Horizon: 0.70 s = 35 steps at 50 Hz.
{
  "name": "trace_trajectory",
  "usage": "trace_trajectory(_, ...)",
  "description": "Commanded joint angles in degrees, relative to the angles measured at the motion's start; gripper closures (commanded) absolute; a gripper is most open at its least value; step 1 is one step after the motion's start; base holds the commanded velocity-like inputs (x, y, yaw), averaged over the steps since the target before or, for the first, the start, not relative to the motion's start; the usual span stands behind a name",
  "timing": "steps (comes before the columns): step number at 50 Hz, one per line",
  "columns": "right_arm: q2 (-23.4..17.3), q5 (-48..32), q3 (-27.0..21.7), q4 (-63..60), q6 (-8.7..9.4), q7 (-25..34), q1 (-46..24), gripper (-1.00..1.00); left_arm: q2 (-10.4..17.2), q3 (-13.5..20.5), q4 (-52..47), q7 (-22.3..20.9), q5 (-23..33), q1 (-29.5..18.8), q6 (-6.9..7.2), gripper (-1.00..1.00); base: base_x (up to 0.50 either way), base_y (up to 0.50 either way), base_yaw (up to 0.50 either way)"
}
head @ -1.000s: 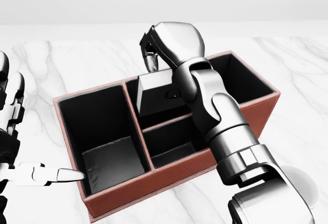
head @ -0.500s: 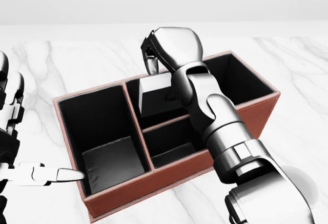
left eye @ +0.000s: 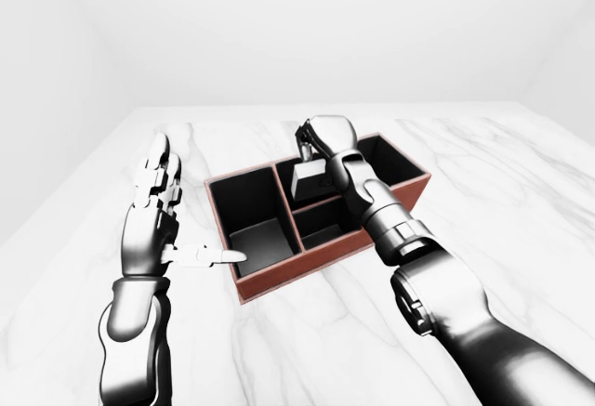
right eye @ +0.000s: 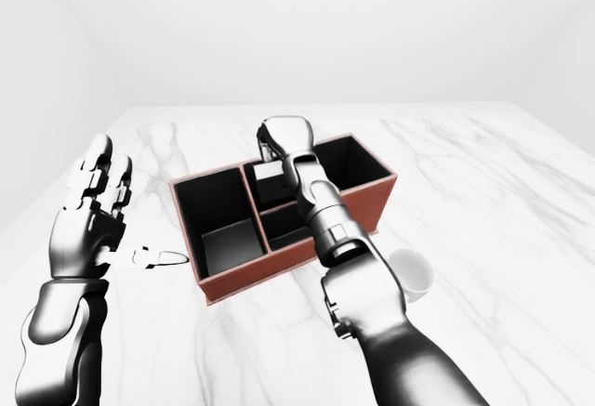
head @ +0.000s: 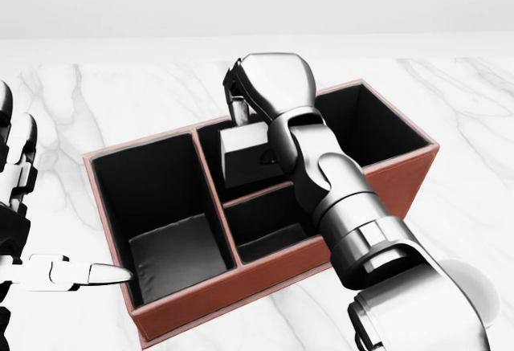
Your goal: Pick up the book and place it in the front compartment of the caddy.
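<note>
No readable text, labels, brands, numbers or signs anywhere: none on book (head: pixel 245 155), caddy (head: pixel 385 181), bench (head: pixel 474 110), or robot hands.

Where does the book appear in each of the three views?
Left-eye view: book just above centre, under the right robot hand, in the caddy's upper middle compartment.
Head view: book left of centre, below the hand.
Right-eye view: book left of centre.
Shared landmark: the caddy's red-brown rim.

White cup (right eye: pixel 411 274) on marble tabletop (right eye: pixel 483 183)
</note>
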Motion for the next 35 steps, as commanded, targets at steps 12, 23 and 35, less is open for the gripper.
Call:
trace_trajectory(12,0.59,-0.89,-0.76,2.15,0.00,-4.49,-1.69,1.00,0.05,0.10,-0.26,-0.01,-0.12,-0.10,0.00,-1.00,0.00,0.00,0.00)
trace_trajectory(23,1.74,-0.81,-0.65,2.11,0.00,-4.54,-2.96,1.00,0.06,0.17,-0.48,-0.02,-0.21,0.00,0.00,-1.00,0.00,0.00,0.00)
trace_trajectory(35,2.31,-0.94,-0.56,4.05,0.00,-5.91,-4.32,1.00,0.12,0.35,-0.37,-0.03,-0.30,-0.10,0.00,-1.00,0.00,0.00,0.00)
